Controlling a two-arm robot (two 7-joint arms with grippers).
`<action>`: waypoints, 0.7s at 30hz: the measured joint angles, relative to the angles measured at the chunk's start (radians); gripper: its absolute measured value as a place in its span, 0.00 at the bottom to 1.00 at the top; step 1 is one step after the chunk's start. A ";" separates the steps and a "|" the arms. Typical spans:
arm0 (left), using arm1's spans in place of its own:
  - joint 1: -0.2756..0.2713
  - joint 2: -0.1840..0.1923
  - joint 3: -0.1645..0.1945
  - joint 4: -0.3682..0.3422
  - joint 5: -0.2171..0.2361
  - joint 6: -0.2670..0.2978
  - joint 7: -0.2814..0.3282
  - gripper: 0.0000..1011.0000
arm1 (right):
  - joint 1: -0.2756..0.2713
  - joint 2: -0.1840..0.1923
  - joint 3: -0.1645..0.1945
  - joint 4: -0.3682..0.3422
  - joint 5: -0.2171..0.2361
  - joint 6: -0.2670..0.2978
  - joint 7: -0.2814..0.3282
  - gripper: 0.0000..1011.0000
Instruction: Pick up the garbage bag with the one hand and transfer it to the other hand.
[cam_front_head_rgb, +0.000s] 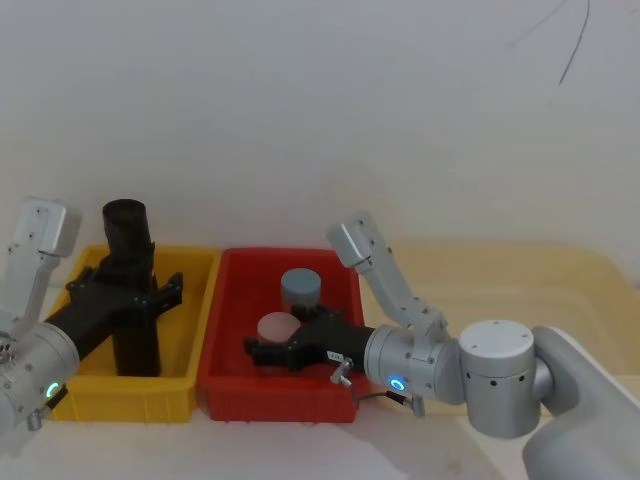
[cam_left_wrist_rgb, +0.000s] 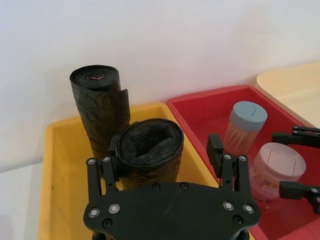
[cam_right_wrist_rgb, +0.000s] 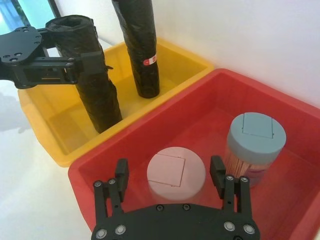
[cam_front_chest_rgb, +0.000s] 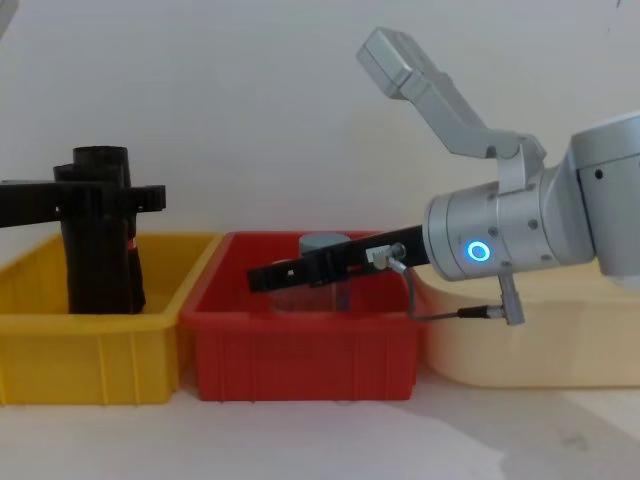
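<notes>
2 rolls (cam_left_wrist_rgb: 100, 105) (1 garbage bag (cam_left_wrist_rgb: 150, 152), L gripper (cam_left_wrist_rgb: 164, 146) astride) | 2 jars (cam_right_wrist_rgb: 176, 174) | 2 bins (cam_right_wrist_rgb: 45, 125)

Looks like a robotics lab test bench rather than anyone's home: bare white wall (cam_front_head_rgb: 300, 100), plain white tabletop (cam_front_chest_rgb: 300, 440), and plastic sorting bins lined up in a row, a yellow bin (cam_front_chest_rgb: 90, 350), a red bin (cam_front_chest_rgb: 300, 350) and a cream tray (cam_front_chest_rgb: 520, 350).

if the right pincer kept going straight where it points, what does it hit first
Most likely the pink-lidded jar in the red bin: it stands just ahead, in line with the gap of the open right pincer.
</notes>
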 joint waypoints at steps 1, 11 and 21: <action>0.000 0.000 0.000 0.000 0.000 0.000 0.000 0.99 | 0.000 -0.002 0.000 0.002 -0.001 -0.002 0.000 0.99; 0.000 0.000 0.000 0.000 0.000 0.000 0.000 0.99 | 0.000 -0.008 0.002 0.011 -0.006 -0.009 -0.001 0.88; 0.000 0.000 0.000 0.000 0.000 0.000 0.000 0.99 | 0.000 -0.011 0.003 0.016 -0.008 -0.013 -0.002 0.65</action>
